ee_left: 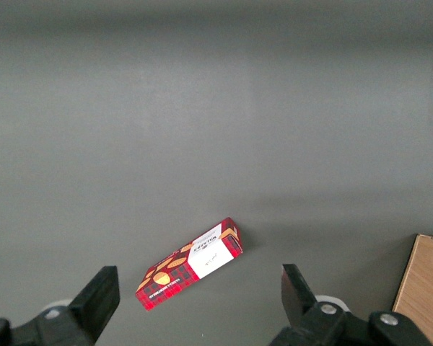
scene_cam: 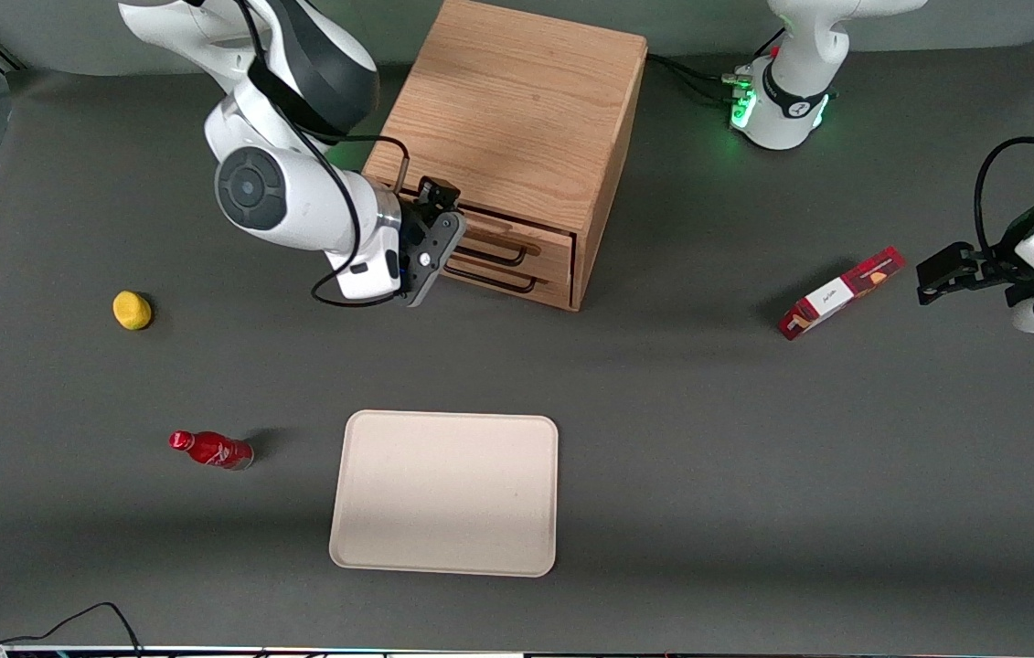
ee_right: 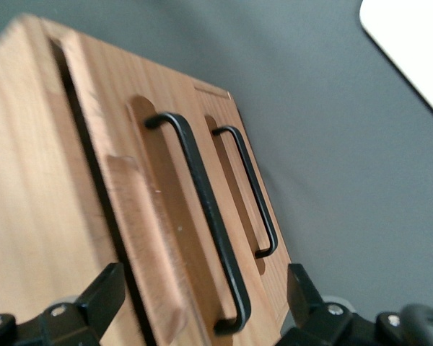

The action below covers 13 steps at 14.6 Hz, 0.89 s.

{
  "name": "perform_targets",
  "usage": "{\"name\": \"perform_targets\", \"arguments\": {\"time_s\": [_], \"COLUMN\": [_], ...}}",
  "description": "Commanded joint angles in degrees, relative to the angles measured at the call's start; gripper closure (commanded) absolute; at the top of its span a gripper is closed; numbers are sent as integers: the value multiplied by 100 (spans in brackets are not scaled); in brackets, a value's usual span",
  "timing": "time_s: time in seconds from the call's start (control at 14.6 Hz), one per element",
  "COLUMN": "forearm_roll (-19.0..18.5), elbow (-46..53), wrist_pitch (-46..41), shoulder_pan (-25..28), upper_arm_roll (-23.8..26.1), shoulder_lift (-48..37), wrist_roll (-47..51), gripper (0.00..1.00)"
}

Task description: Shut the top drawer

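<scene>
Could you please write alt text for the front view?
The right arm's end effector moves open above the drawers of an oak cabinet. Nearer the camera lie a beige tray, a red bottle and a yellow lemon.

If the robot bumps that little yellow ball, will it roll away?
Probably a little. The yellow ball looks rounded but lumpy, so it may wobble and stop soon. It sits alone on flat table, so nothing would block it. The gripper is above the drawers, well away from it.
</scene>
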Motion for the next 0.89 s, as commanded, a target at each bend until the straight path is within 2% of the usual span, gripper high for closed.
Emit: {"name": "perform_targets", "arguments": {"time_s": [0.0,0.07,0.2,0.27,0.48,0.61,0.82], "forearm_roll": [-5,-188,-855,-1024,-1165,-1166,-1104], "elbow": [795,1023,1288,1315,1307,1263,1272], "wrist_pitch": [-592,-750,-1041,-1146,-1383,-1744,-1990], "shoulder_pan": [-109,-100,-83,-91,-135,-179,-171], "upper_arm_roll": [-120,-260,-305,-314,-410,-970,-2016], "shoulder_lift": [-42,-121,-340,-498,-1051,-1509,-1607], "wrist_roll": [402,560,815,1042,1860,2194,2275], "gripper": [0,0,0,0,0,0,0]}}
